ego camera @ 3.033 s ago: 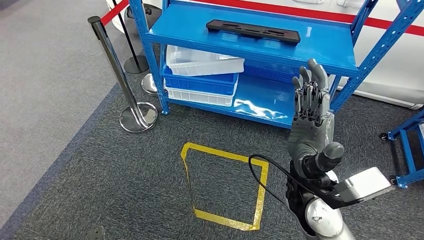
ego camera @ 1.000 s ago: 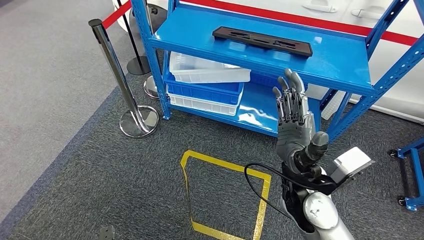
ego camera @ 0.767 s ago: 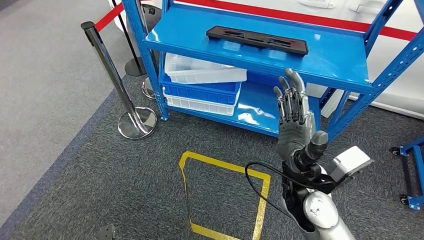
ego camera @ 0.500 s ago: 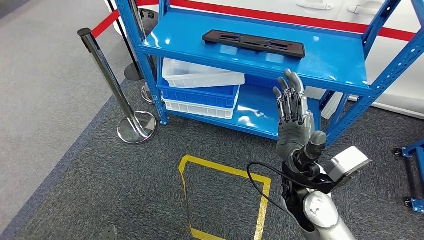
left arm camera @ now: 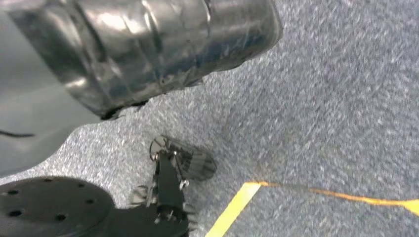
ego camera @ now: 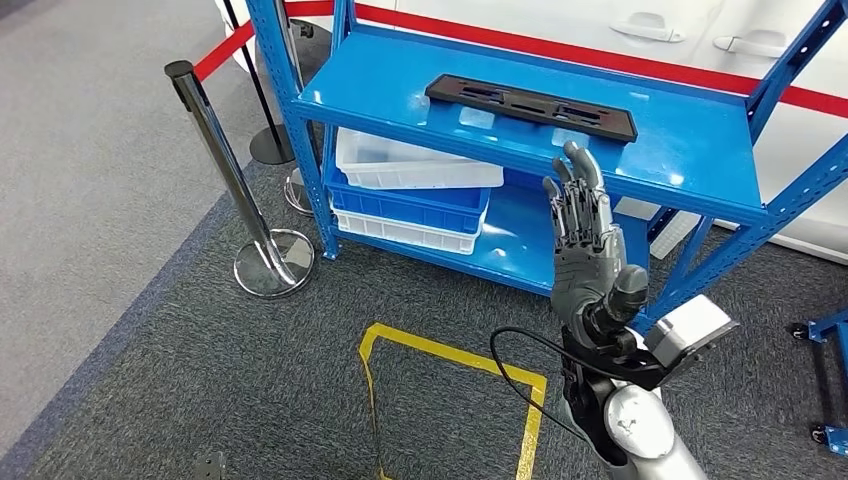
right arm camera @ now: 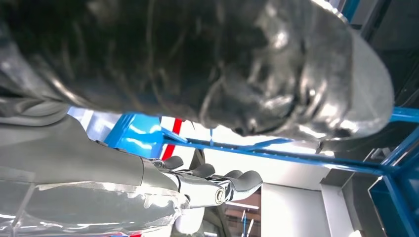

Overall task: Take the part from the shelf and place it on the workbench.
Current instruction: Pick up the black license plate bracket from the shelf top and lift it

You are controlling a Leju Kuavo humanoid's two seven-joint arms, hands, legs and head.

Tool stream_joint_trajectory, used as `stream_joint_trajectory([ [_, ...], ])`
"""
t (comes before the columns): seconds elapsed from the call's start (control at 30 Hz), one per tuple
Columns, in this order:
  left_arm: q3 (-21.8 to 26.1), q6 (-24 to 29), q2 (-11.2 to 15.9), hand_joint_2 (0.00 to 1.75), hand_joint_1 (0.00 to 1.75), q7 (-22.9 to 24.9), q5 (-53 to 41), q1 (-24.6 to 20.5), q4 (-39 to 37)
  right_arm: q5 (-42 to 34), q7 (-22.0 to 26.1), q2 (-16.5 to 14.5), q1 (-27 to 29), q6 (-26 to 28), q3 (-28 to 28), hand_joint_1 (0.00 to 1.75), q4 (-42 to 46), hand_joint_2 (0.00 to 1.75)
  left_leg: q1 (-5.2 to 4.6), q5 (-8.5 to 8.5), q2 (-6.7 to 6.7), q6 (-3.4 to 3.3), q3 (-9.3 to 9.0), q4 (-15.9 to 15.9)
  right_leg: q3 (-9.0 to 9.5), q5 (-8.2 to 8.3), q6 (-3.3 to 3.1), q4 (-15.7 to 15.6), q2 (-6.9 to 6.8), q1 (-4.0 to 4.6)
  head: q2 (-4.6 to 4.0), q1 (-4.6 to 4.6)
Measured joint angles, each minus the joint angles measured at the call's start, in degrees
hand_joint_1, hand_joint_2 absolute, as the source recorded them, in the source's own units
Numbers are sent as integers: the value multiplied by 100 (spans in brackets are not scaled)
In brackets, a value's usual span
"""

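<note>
Part [ego camera: 531, 105] status: the black flat bar lies on the top board of the blue shelf [ego camera: 700, 125], untouched. I see my right robot hand [ego camera: 583, 240] raised upright in front of that board's front edge, fingers straight and apart, holding nothing (it stands below and near the part). I cannot tell the left robot hand's state. 3 stacked bins [ego camera: 410, 195] sit on the lower board.

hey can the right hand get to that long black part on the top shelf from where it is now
Probably yes. The right hand is raised with fingers spread, holding nothing, just in front of the shelf's front edge. The black part lies uncovered on top, with nothing between them; it likely still needs a reach forward.
</note>
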State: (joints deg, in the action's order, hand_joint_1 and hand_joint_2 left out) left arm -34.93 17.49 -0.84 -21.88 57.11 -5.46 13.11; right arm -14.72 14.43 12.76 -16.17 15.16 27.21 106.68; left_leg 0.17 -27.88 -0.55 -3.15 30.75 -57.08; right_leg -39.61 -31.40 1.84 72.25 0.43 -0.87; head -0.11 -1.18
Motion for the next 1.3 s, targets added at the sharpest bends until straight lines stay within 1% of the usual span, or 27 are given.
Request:
stream_joint_trajectory([
  [0.07, -1, 1, -8, 0, 0, 8, -1, 15, -1, 7, -2, 4, 2, 7, 0, 0, -6, 0, -2, -116, -10, 41, -153, -4, 150, 574, -26, -689, -4, -3, 0, 0],
  [0.1, -4, 1, -11, 0, 0, 13, -3, 10, -2, 9, -4, 7, -1, 8, 1, 0, -10, 0, -5, -167, -16, 72, -193, -14, 217, 708, -50, -1009, -11, 12, 0, 1],
  [0.13, -10, 2, -13, 0, 0, 19, -8, 1, -3, 9, -5, 9, 4, 1, 2, 0, -15, 0, -9, -213, -17, 110, -207, -25, 256, 775, -88, -1179, -17, 24, 1, 4],
  [0.2, -25, 3, -12, 0, 0, 35, -28, -16, -5, 11, -4, 14, 16, -36, 3, 0, -17, 0, -17, -270, -15, 184, -216, -63, 288, 697, -173, -1264, -20, 48, 1, 4],
  [0.27, -36, 4, -7, 0, 0, 48, -51, -20, -5, 14, 3, 23, 20, -81, 1, 0, -9, 87, -11, -329, -1, 245, -222, -163, 381, 677, -254, -1271, -12, 33, 1, -4],
  [0.3, -45, 4, -5, 0, 0, 52, -63, -26, -6, 15, 7, 27, 15, -102, -1, 0, -3, 131, -4, -382, 6, 274, -150, -330, 438, 654, -289, -1289, -12, 23, 1, -15],
  [0.33, -59, 4, -4, 0, 0, 58, -70, -31, -5, 15, 10, 29, 13, -126, -1, 0, 3, 175, 8, -468, 13, 302, 10, -611, 488, 626, -314, -1305, -15, 17, 0, -23],
  [0.4, -90, 4, -9, 0, 0, 69, -92, -38, -5, 16, 13, 30, 17, -175, 0, 0, 10, 175, 27, -697, 19, 351, 489, -1327, 564, 554, -339, -1312, -16, 20, 0, -40],
  [0.43, -103, 4, -10, 0, 0, 72, -102, -36, -5, 16, 13, 31, 21, -196, 0, 0, 9, 175, 33, -762, 20, 365, 707, -1568, 609, 513, -337, -1312, -11, 24, 0, -40],
  [0.47, -111, 4, -10, 0, 0, 77, -110, -28, -5, 16, 13, 31, 24, -213, 0, 0, 9, 175, 35, -728, 20, 365, 846, -1634, 667, 466, -335, -1312, -2, 27, 0, -40],
  [0.5, -117, 4, -9, 0, 0, 81, -115, -19, -6, 16, 13, 31, 24, -231, 0, 0, 9, 175, 34, -569, 20, 351, 884, -1496, 739, 414, -329, -1312, 9, 30, 0, -42],
  [0.57, -122, 5, -5, 0, 0, 90, -121, -2, -8, 21, 14, 31, 22, -271, 0, 0, 10, 175, 17, 2, 20, 283, 769, -839, 889, 300, -308, -1320, 21, 32, 0, -40],
  [0.6, -126, 5, 1, 0, 0, 95, -124, -2, -11, 28, 14, 31, 20, -285, 1, 0, 10, 175, -7, 190, 22, 242, 709, -548, 949, 254, -289, -1329, 24, 33, 0, -33],
  [0.63, -131, 5, 6, 0, 0, 98, -126, -6, -14, 39, 14, 31, 17, -293, 2, 0, 11, 175, -38, 308, 19, 196, 655, -334, 978, 217, -261, -1338, 25, 32, 0, -33],
  [0.67, -137, 5, 11, 0, 0, 103, -131, -10, -16, 51, 12, 31, 18, -296, 4, 0, 11, 175, -65, 340, 18, 154, 636, -235, 998, 198, -230, -1342, 25, 31, 0, -30],
  [0.7, -142, 5, 14, 0, 0, 110, -134, -13, -18, 69, 11, 31, 17, -299, 5, 0, 15, 175, -82, 303, 17, 120, 615, -199, 1030, 193, -200, -1348, 26, 40, 0, -29],
  [0.77, -149, 4, 10, 0, 0, 117, -140, -7, -18, 115, 7, 33, 13, -307, 7, 0, 28, 175, -53, 334, 18, 64, 493, -93, 1051, 169, -149, -1289, 15, 54, 0, -26],
  [0.8, -155, 4, 9, 0, 0, 120, -142, -6, -19, 152, 3, 37, -1, -304, 7, 0, 34, 175, -35, 325, 21, 39, 420, -48, 998, 134, -127, -1156, 9, 55, 0, -21],
  [0.83, -163, 4, 8, 0, 0, 120, -147, -13, -19, 191, -6, 41, -15, -297, 7, 0, 37, 175, -18, 316, 22, 17, 360, -12, 864, 59, -102, -907, 3, 47, 0, -18],
  [0.93, -196, 4, 15, 0, 0, 120, -157, -40, -20, 371, -77, 52, -27, -235, 7, 0, 31, 175, -16, 235, 16, -26, 273, 5, 205, -280, -41, 49, -2, 18, 0, -16],
  [0.97, -206, 4, 16, 0, 0, 120, -157, -36, -20, 447, -106, 57, -23, -204, 7, 0, 25, 175, -16, 197, 10, -24, 236, 3, 55, -286, -25, 169, -4, 11, 0, -15],
  [1.0, -214, 4, 15, 0, 0, 120, -157, -25, -20, 518, -132, 63, -23, -175, 7, 0, 20, 175, -15, 155, 4, -17, 184, -1, 0, -158, -12, 98, -5, 4, 0, -14],
  [1.07, -221, 3, 8, 0, 0, 120, -157, -7, -20, 628, -169, 77, -29, -130, 7, 0, 15, 175, -12, 59, -8, 11, 64, -12, 138, 408, -17, -543, -8, -11, 0, -13],
  [1.1, -225, 2, 4, 0, 0, 120, -157, -10, -20, 687, -191, 85, -34, -104, 7, 0, 12, 175, -17, 13, -13, 35, 20, -28, 227, 587, -31, -882, -10, -4, 0, -15],
  [1.13, -230, 2, 1, 0, 0, 119, -157, -20, -20, 754, -213, 93, -42, -79, 8, 0, 9, 175, -22, -30, -18, 67, 6, -46, 296, 693, -59, -1123, -14, 7, 0, -16],
  [1.2, -242, 2, 2, 0, 0, 118, -156, -36, -20, 895, -267, 100, -49, -18, 11, 0, 4, 175, -37, -86, -22, 138, 0, -91, 328, 663, -132, -1259, -21, 29, 0, -24],
  [1.3, -256, 4, 16, 0, 0, 118, -156, -42, -20, 1353, -441, 120, -65, 158, 13, 0, 4, 175, -29, -194, -6, 235, 30, -257, 415, 679, -242, -1298, -22, 1, 0, -35],
])
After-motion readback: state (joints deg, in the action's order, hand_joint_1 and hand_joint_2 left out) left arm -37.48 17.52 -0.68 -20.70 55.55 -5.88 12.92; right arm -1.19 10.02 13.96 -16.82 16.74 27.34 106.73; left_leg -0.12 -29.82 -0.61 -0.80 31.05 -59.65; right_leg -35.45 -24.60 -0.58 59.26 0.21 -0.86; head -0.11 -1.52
